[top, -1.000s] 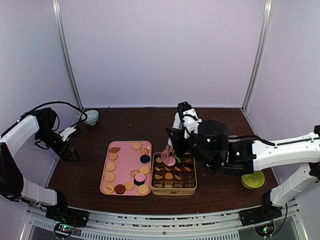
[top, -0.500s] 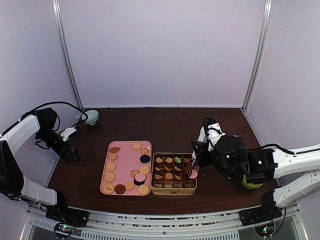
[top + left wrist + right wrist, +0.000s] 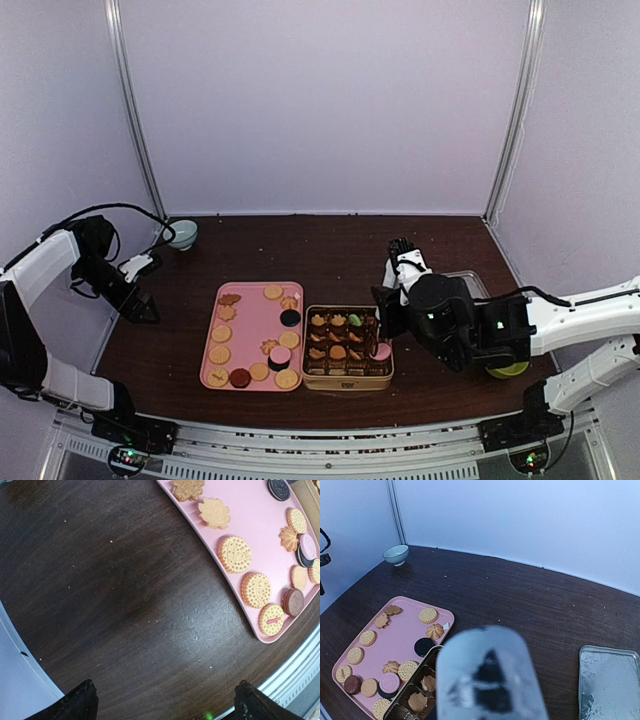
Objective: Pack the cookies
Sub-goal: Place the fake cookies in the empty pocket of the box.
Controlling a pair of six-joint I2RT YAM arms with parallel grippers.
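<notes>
Several cookies (image 3: 220,333) lie on a pink tray (image 3: 254,312), also in the left wrist view (image 3: 235,554) and the right wrist view (image 3: 428,615). More cookies (image 3: 338,352) sit in the compartments of a gold tin (image 3: 347,381) right of the tray. My right gripper (image 3: 384,318) is shut on metal tongs (image 3: 487,680), which show as a blurred silver shape that hides the fingers. The tongs hold a pink cookie (image 3: 381,350) at the tin's right edge. My left gripper (image 3: 167,705) is open and empty over bare table, left of the tray.
A small pale bowl (image 3: 182,234) stands at the back left, also in the right wrist view (image 3: 396,554). A silver lid (image 3: 609,680) lies right of the tin. A yellow-green disc (image 3: 507,368) shows under the right arm.
My right arm carried the pink cookie in the tongs from over the tin's left-middle to its right edge. The left arm has not moved.
</notes>
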